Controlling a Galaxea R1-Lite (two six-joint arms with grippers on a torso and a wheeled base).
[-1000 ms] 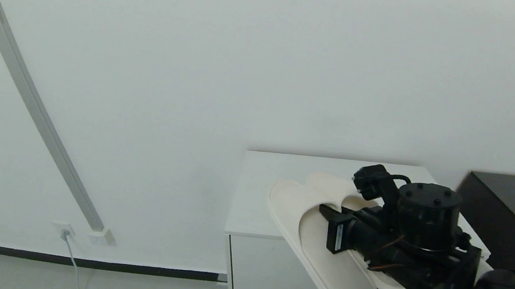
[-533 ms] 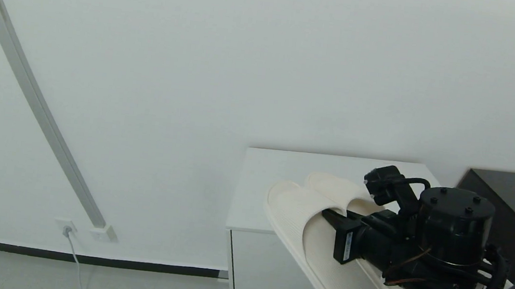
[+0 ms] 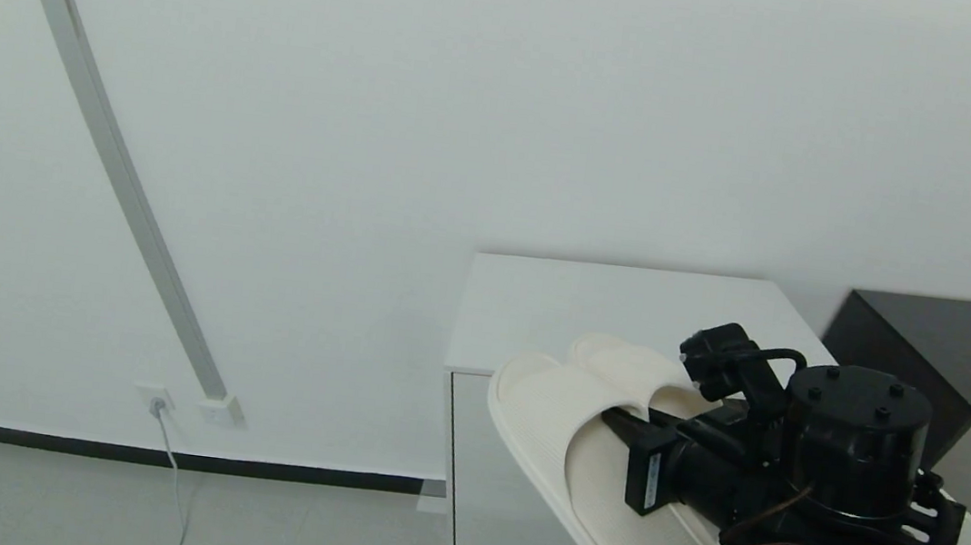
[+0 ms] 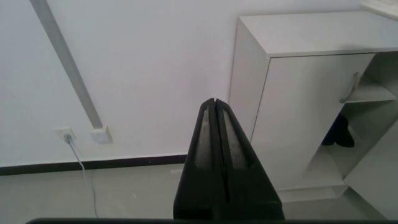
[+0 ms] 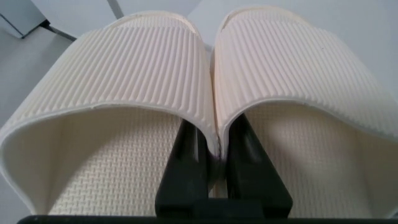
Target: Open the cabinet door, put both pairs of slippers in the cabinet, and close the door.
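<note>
The right hand (image 3: 620,416) pinches a pair of slippers (image 3: 599,477) by their straps before the cabinet (image 3: 583,297); lowering them level toward its open shelf (image 4: 368,93) should keep both from slipping.

White cabinet (image 3: 610,305) stands on the grey floor (image 3: 57,503) against the wall (image 3: 471,79)
</note>
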